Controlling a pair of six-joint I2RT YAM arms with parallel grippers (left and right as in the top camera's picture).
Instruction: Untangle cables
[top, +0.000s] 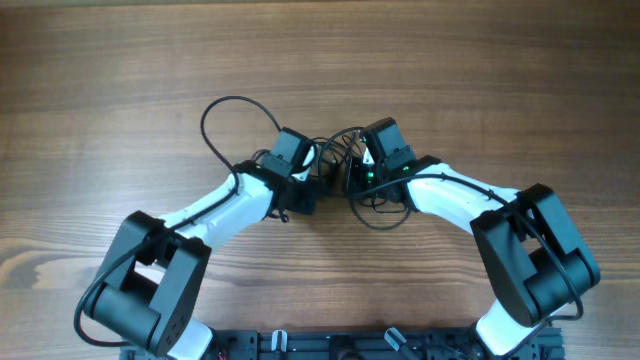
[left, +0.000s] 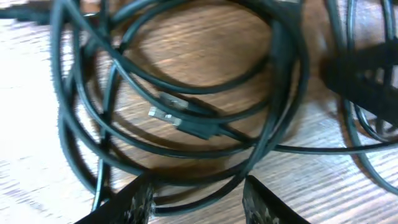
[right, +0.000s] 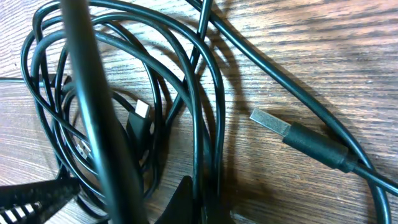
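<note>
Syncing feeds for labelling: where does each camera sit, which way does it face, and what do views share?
Overhead: above the table, looking straight down; left arm and right arm show.
Left wrist: on the left arm, facing down past the left gripper onto the cables.
Right wrist: on the right arm, low over a USB plug; the right gripper at the bottom edge.
Shared: all see the cables.

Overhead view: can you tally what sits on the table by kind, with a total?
Robot arms: 2 (left arm, right arm)
Tangled black cable bundle: 1
Total: 3
</note>
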